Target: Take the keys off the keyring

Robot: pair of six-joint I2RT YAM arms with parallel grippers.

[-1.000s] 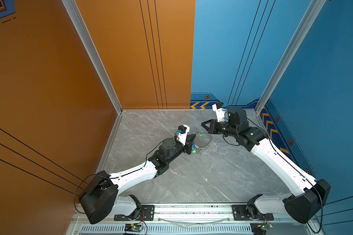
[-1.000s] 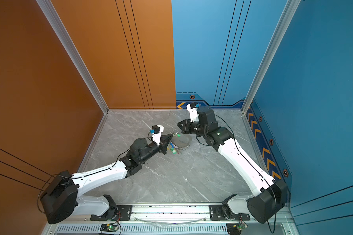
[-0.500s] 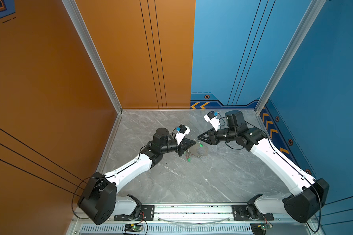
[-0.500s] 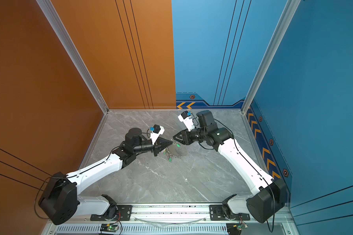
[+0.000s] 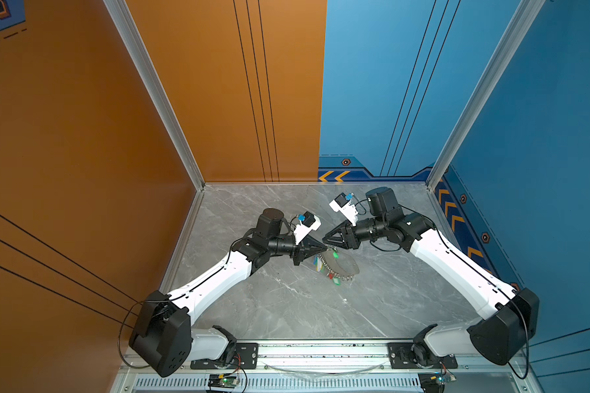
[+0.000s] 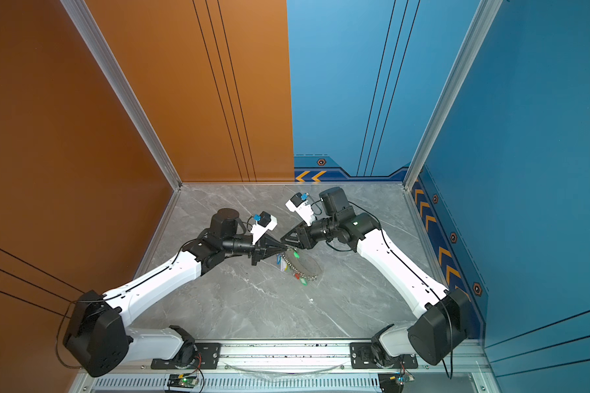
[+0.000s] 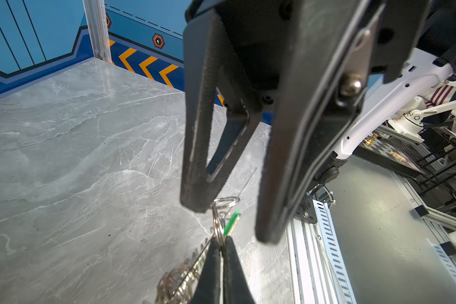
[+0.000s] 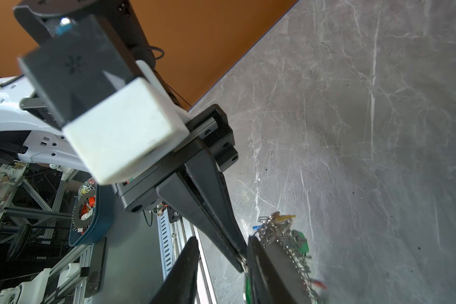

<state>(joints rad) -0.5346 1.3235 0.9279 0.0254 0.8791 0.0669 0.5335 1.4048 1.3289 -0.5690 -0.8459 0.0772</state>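
The keyring (image 5: pixel 347 264) is a grey oval ring fringed with small silver rings, and it hangs tilted above the marble table in both top views (image 6: pixel 312 266). The keys (image 5: pixel 324 268) dangle from it with green, yellow, blue and red tags. My left gripper (image 7: pixel 223 240) is shut on one small silver split ring (image 7: pixel 217 226) at the keyring's raised edge, next to a green tag (image 7: pixel 232 223). My right gripper (image 8: pixel 221 238) stands open, tip to tip with the left gripper (image 5: pixel 322 247). Its fingers (image 7: pixel 196 163) straddle that split ring and hold nothing.
The grey marble table (image 5: pixel 286 306) is walled in orange on the left and blue at the back and right. An aluminium rail (image 5: pixel 321 350) with both arm bases runs along the front edge. The two arms meet over the table's middle.
Both grippers have come down a little and met tip to tip, the left one holding up one edge of the keyring. The right gripper has opened. Both grippers have kept moving in the last half second.
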